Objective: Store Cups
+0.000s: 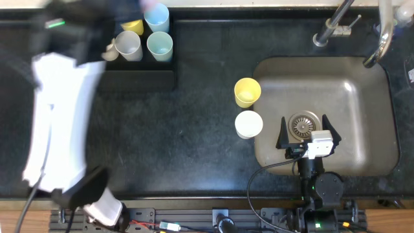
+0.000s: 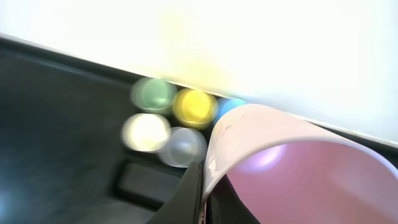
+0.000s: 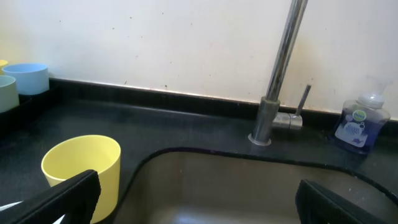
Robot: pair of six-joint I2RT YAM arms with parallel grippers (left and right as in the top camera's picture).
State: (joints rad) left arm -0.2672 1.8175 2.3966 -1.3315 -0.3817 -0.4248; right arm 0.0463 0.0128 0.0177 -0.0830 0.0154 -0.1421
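Pink plastic, one cup (image 2: 292,168). It is held in my left end effector (image 2: 204,198), which pinches the wall at the rim. It hangs near the black tray (image 1: 139,79) at the far left of the surface (image 1: 187,149); whether it is already over the tray I cannot tell.

Hazards, as I judge them:
- A pinch on one thin wall gives little hold; the cup could swing or slip if I tilt it.
- The stored cups (image 2: 183,146) stand packed and touching, green, yellow, blue, cream and grey. Lowering onto a rim instead of a free spot would topple one or wedge the pink cup askew.
- Letting go too high would make it bounce out.

Condition of item: smooth, thin-walled, empty, rosy inside and paler outside, with its mouth turned toward my wrist camera.

Remaining stock: loose yellow cup (image 1: 247,91) and white cup (image 1: 248,123), side by side on the surface just beside the left rim of the sink (image 1: 362,84).

Right end effector (image 1: 304,123) — spread wide, holding nothing, above the sink near the drain.
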